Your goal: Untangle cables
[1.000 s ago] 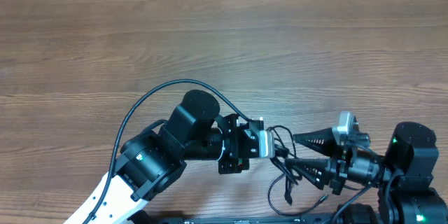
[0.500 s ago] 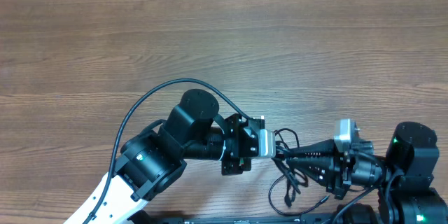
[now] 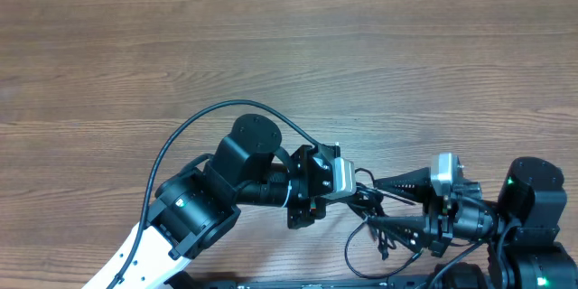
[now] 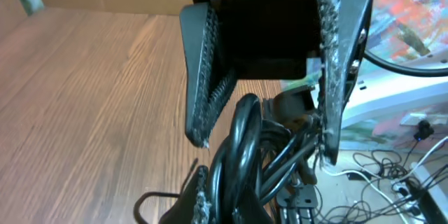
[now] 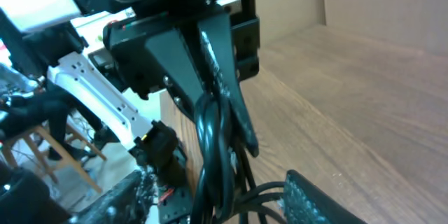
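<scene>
A bundle of thin black cables [image 3: 362, 251] hangs tangled above the table near its front edge, with a loop trailing toward the edge. My left gripper [image 3: 354, 194] is shut on the bundle; the left wrist view shows the cables [image 4: 241, 147] pinched between its fingers [image 4: 222, 206]. My right gripper [image 3: 372, 202] faces it, open, with one finger on each side of the bundle. In the right wrist view its fingers [image 5: 213, 182] stand wide apart around the cables [image 5: 210, 150], and the left gripper [image 5: 225, 122] clamps them just beyond.
The wooden table [image 3: 271, 54] stretches back and to both sides. The left arm's own black cable [image 3: 194, 126] arcs over the table. Off the front edge are the arm bases and loose floor wires [image 4: 392, 175].
My right gripper narrowed around the bundle half a second ago and has opened wide again. The left gripper stayed shut on the cables and shifted slightly.
</scene>
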